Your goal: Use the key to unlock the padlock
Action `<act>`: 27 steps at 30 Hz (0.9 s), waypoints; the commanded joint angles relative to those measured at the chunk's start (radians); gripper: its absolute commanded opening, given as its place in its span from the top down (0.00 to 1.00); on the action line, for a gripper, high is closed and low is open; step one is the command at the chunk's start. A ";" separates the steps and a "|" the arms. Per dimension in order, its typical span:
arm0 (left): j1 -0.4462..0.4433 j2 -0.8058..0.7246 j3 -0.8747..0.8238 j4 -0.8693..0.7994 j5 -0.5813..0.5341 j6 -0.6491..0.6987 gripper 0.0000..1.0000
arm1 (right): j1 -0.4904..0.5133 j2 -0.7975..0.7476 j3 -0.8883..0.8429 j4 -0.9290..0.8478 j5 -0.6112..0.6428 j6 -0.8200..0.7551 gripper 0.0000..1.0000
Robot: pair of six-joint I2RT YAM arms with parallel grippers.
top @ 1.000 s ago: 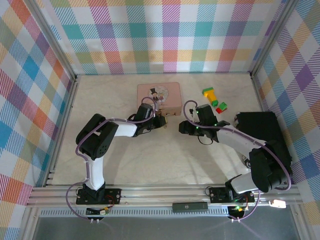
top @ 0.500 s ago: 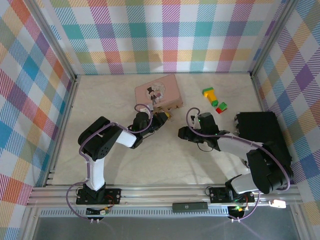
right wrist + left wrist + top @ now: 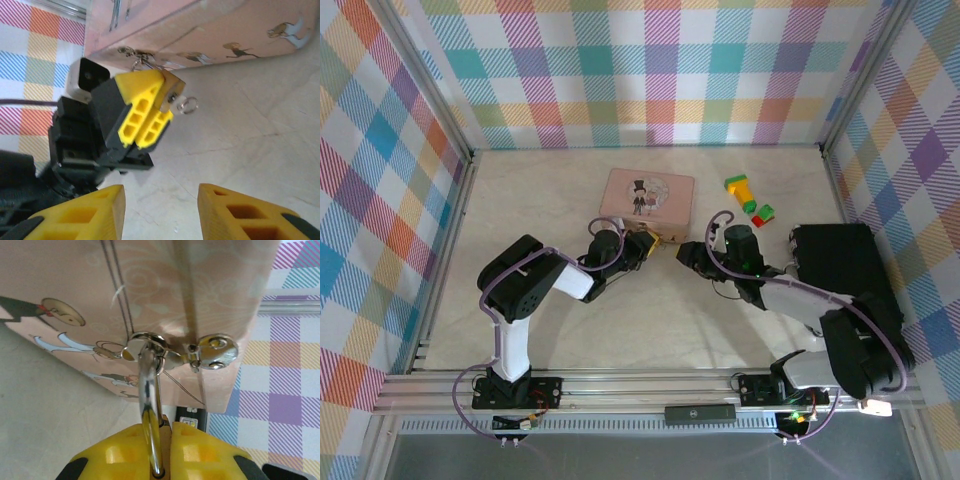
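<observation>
At the near right corner of the pink tin (image 3: 647,193), the padlock (image 3: 170,91) is held by the left claw (image 3: 161,440), pinched narrow between the yellow fingers. In the left wrist view the silver shackle (image 3: 148,405) is seen running up from between the fingers and through the tin's hasp (image 3: 145,342), so the padlock is judged locked on the tin. The right claw (image 3: 160,210) is partly open and carries nothing. It hangs just beside the left claw over the worktop (image 3: 660,310). A small silver loop pokes out at the padlock's free end in the right wrist view. It is taken to be the key (image 3: 188,105), probably seated in the lock already, though it is too small for that to be certain. The toy block (image 3: 748,195) lies well apart, toward the back right.

Step judged: key to be gripped and turned by the right claw while the padlock is steadied.

Risks:
- Key knocked out or bent if the open claw is closed off-centre, since the target is tiny.
- Padlock twisted in the left grip when torque is applied, so the key slips instead of turning.
- Tin dragged or tipped through the shackle if the left claw is pulled away.
- Claws bumped together, as they are working very close.
- Key hidden by the claw's own fingers on approach, so alignment could be lost.
</observation>
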 commanded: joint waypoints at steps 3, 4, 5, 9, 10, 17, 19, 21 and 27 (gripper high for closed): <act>-0.013 0.002 0.004 0.127 -0.007 -0.054 1.00 | -0.004 0.120 -0.004 0.268 -0.056 0.119 0.60; -0.014 0.006 0.007 0.131 -0.006 -0.059 1.00 | -0.003 0.143 -0.003 0.291 -0.055 0.131 0.60; -0.016 0.011 0.009 0.136 -0.004 -0.061 1.00 | -0.003 0.161 -0.001 0.316 -0.057 0.145 0.60; -0.020 0.021 0.012 0.163 -0.003 -0.075 1.00 | -0.002 0.228 0.001 0.399 -0.063 0.182 0.62; -0.022 0.019 0.011 0.162 -0.003 -0.076 1.00 | -0.002 0.238 0.002 0.414 -0.065 0.188 0.63; -0.027 0.009 0.013 0.151 -0.006 -0.074 1.00 | -0.002 0.319 0.028 0.489 -0.075 0.222 0.69; -0.030 0.008 0.017 0.151 -0.006 -0.074 1.00 | -0.001 0.342 0.034 0.516 -0.076 0.240 0.71; -0.031 0.008 0.020 0.152 -0.007 -0.074 1.00 | -0.002 0.365 0.041 0.554 -0.085 0.264 0.75; -0.034 0.018 0.016 0.178 -0.012 -0.083 1.00 | -0.002 0.410 0.043 0.642 -0.084 0.338 0.87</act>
